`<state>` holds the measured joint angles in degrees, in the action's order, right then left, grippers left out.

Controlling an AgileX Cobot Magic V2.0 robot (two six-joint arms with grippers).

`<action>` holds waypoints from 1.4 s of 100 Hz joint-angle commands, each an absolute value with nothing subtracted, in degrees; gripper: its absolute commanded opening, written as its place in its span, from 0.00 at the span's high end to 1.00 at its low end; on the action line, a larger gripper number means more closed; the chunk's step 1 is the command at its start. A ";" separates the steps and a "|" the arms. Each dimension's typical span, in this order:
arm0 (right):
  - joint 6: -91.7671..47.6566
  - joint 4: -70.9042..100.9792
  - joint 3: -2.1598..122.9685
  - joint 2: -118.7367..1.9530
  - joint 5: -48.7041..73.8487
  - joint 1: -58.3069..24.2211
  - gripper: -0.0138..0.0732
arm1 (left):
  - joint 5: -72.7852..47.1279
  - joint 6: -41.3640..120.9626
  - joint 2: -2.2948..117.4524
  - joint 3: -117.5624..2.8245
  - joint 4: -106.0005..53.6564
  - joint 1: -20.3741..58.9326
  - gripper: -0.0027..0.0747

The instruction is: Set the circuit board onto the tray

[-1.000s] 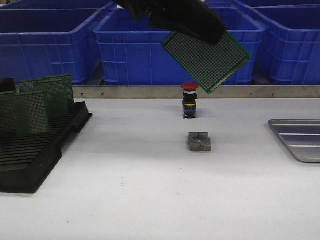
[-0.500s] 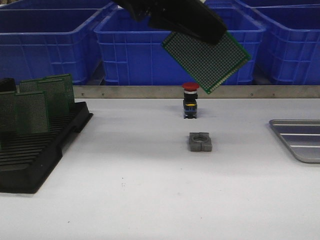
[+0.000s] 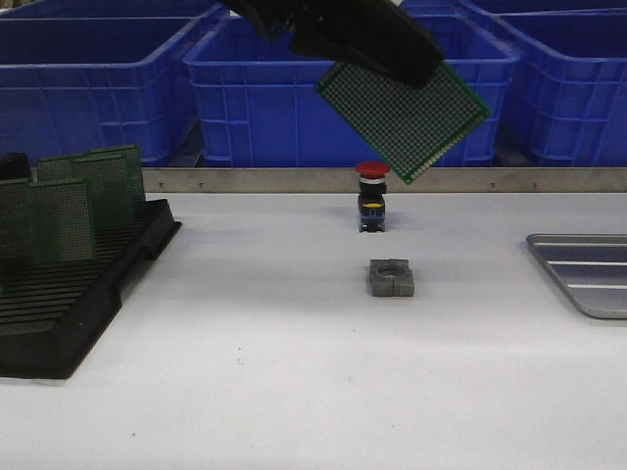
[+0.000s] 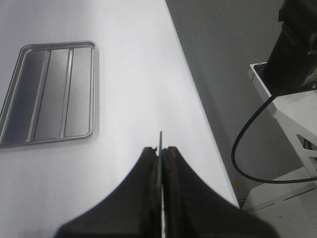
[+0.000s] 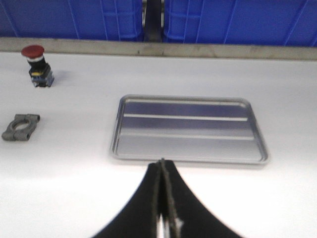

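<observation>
A green perforated circuit board [image 3: 407,113] hangs tilted high above the table's middle, clamped in my left gripper [image 3: 392,64]. In the left wrist view the board [image 4: 160,141] shows edge-on between the shut jaws of the left gripper [image 4: 160,151]. The silvery ribbed tray [image 3: 588,279] lies empty at the table's right edge; it also shows in the left wrist view [image 4: 49,94] and the right wrist view [image 5: 188,129]. My right gripper [image 5: 162,163] is shut and empty, just short of the tray's near rim. It is out of the front view.
A black slotted rack [image 3: 69,294] with several green boards stands at the left. A red push-button switch [image 3: 372,196] and a grey clamp block [image 3: 392,277] sit mid-table. Blue crates [image 3: 294,98] line the back behind a metal rail [image 3: 245,179].
</observation>
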<state>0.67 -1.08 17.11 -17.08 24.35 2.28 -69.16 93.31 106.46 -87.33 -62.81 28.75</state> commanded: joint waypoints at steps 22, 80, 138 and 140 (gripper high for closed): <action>-0.44 13.04 28.37 -36.06 24.76 2.35 0.83 | -73.32 92.84 103.55 -89.01 -66.89 29.23 0.99; -54.05 45.34 41.13 -56.79 32.33 -12.96 0.25 | -73.32 92.84 103.55 -89.01 -66.89 29.23 0.99; -89.93 68.53 45.00 -71.70 33.96 -15.78 0.26 | -73.32 92.84 103.55 -89.01 -66.89 29.23 0.99; -89.93 68.53 45.19 -72.17 34.10 -15.78 0.27 | -73.32 92.84 103.55 -89.01 -66.89 29.23 0.99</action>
